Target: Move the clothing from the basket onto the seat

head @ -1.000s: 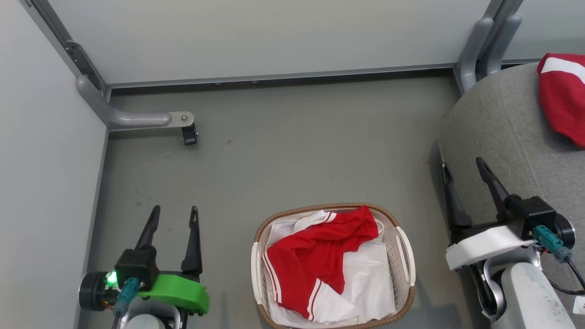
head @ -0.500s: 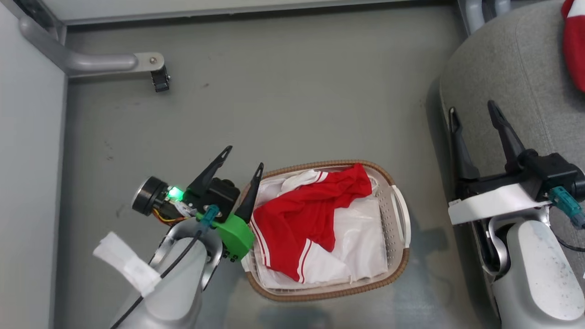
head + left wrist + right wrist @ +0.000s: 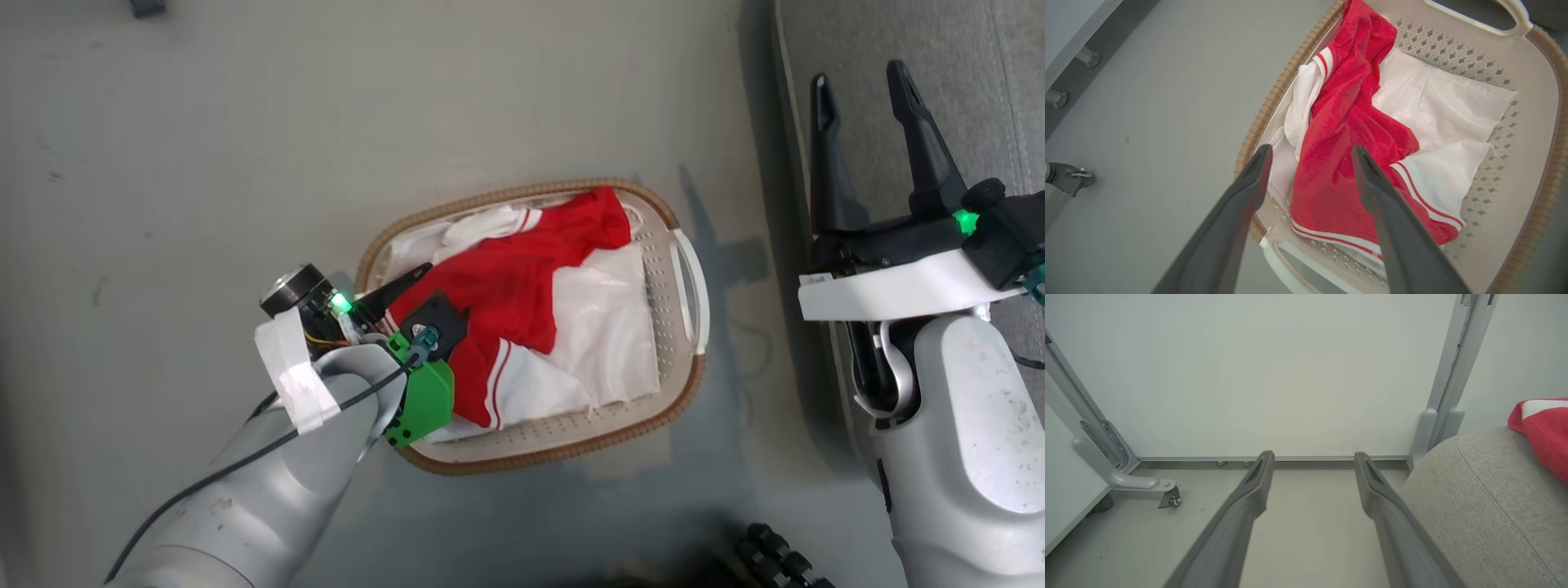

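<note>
change: the left hand has swung in from over the floor and now hangs above the basket, fingers aimed down at the clothing. the head view has tipped down too, so the basket's shift in that view is the camera's doing, not the basket's.
left hand: wide and holding nothing. in the left wrist view its two fingers straddle a raised red fold at the basket's left end. whether the tips touch the cloth, i cannot tell.
right hand: wide, empty, idle beside the edge of the seat, well apart from the basket.
clothing: a crumpled red piece with white stripes, in the basket, lying on a glossy white liner and bunched toward the left half.
second garment: red with a white band, already on the seat.
step: likely the reach for a pick — the grasp is not yet made.
meaning: the hand is lined up over the fold, so what remains is to descend, close, lift and carry the piece across to the seat on the robot's right.
risk: the liner lies right under the cloth, and a deep pinch could take it along. limp cloth may also drag on the rim coming out.
</note>
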You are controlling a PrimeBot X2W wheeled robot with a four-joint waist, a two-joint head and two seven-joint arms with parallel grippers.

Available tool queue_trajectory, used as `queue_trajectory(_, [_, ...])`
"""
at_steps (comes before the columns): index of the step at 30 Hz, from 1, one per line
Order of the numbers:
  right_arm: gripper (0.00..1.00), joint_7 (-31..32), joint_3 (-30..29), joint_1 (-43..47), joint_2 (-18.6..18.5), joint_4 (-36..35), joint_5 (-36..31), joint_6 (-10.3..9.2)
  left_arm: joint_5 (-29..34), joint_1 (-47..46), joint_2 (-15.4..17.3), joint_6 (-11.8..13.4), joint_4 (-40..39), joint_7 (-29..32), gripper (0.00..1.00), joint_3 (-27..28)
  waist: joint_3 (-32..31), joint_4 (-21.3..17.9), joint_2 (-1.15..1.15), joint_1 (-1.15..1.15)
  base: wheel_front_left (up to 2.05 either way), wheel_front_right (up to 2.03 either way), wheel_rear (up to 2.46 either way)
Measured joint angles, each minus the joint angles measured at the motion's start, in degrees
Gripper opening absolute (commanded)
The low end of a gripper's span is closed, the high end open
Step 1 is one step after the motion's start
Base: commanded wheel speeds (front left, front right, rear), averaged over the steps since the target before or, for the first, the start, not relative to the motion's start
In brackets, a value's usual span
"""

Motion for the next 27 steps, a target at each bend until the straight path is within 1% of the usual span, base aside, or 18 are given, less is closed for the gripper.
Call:
queue_trajectory(5, [1.00,0.00,1.32,-1.96,-0.01,-1.45,2.25,0.00,-2.69,-3.39,1.23,-0.01,3.55,0.27,1.00,-3.61,4.88,-2.66,0.00,0.00,0.00,0.00,0.00])
queue_trajectory(13, [1.00,0.00,2.85,-3.76,0.00,-2.82,5.04,0.00,-4.68,-7.93,4.04,-0.02,7.68,1.18,1.00,-5.63,10.21,-7.26,0.00,0.00,0.00,0.00,0.00])
queue_trajectory(19, [1.00,0.00,3.59,-4.04,0.00,-2.92,6.50,0.00,-6.23,-8.73,4.47,-0.09,10.26,2.65,1.00,-5.99,12.60,-10.09,0.00,0.00,0.00,0.00,0.00])
queue_trajectory(20, [1.00,0.00,3.86,-4.04,0.01,-2.90,6.60,0.00,-6.41,-8.73,4.46,-0.09,10.51,2.88,0.60,-6.19,12.84,-10.45,0.00,0.00,0.00,0.00,0.00])
queue_trajectory(21, [1.00,0.00,4.05,-4.04,0.02,-2.87,6.71,0.00,-6.71,-8.73,4.45,-0.09,10.66,2.91,0.43,-6.41,13.03,-10.78,0.00,0.00,0.00,0.00,0.00])
queue_trajectory(22, [1.00,0.00,4.11,-4.04,0.02,-2.82,6.75,0.00,-7.04,-8.72,4.36,-0.09,10.69,2.72,0.16,-6.54,13.15,-11.03,0.00,0.00,0.00,0.00,0.00])
queue_trajectory(23, [1.00,0.00,4.09,-4.03,0.02,-2.77,6.73,0.00,-7.33,-8.71,4.19,-0.09,10.66,2.34,0.00,-6.66,13.16,-11.14,0.00,0.00,0.00,0.00,0.00])
queue_trajectory(27, [1.00,0.00,3.99,-3.89,0.02,-2.26,6.28,0.00,-8.65,-7.99,3.23,-0.09,10.04,0.86,0.00,-7.67,12.47,-10.97,0.00,0.00,0.00,0.00,0.00])
